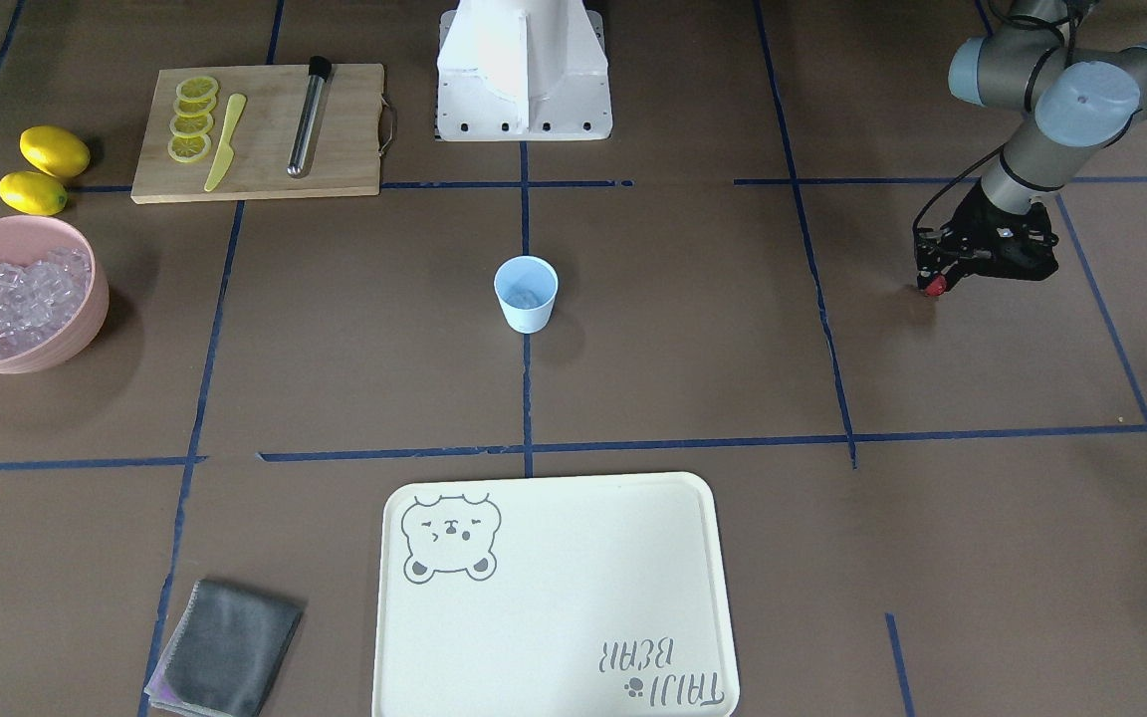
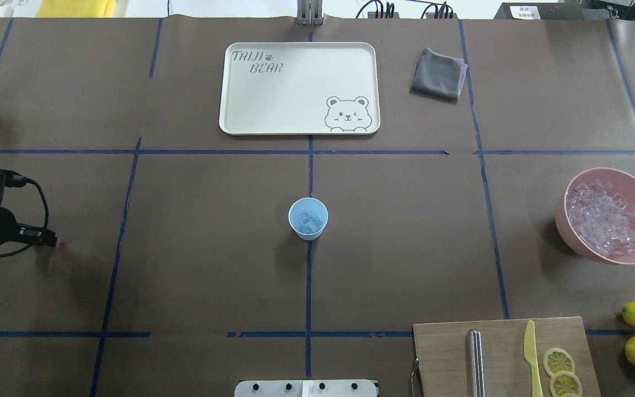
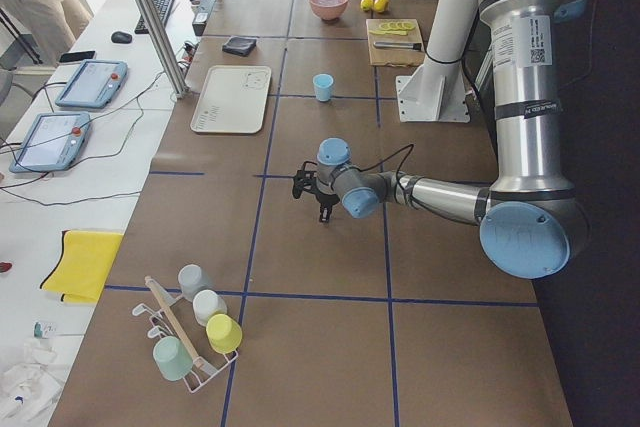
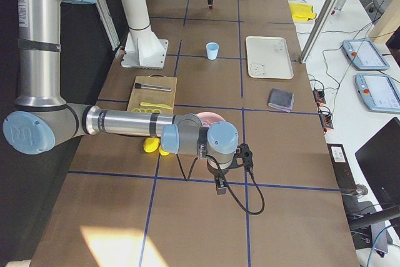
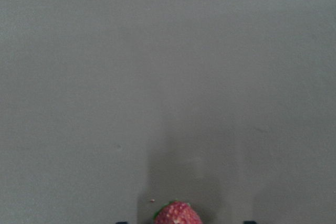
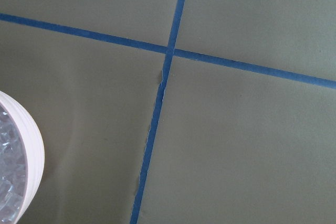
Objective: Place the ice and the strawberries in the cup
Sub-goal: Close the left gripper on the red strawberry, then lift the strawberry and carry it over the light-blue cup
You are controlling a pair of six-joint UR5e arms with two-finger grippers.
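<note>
Front view: left gripper [image 1: 937, 277] closing on strawberry [image 1: 935, 287] at its tips, low over table [image 1: 693, 378], well apart from cup [image 1: 526, 294].
Overhead: strawberry hidden behind gripper; ice [image 2: 311, 221] visible inside cup, more ice in pink bowl [image 2: 561, 220].
Right side view: right gripper [image 4: 219, 185] near bowl, jaws cannot tell.
Left wrist: strawberry at bottom edge.
Right wrist: bowl wall, ice.

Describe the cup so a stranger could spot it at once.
From the cream bear tray, follow the blue tape line toward the robot. The cup stands on that line, alone: small, light blue, tapered, unlike the wide pink bowl.
</note>
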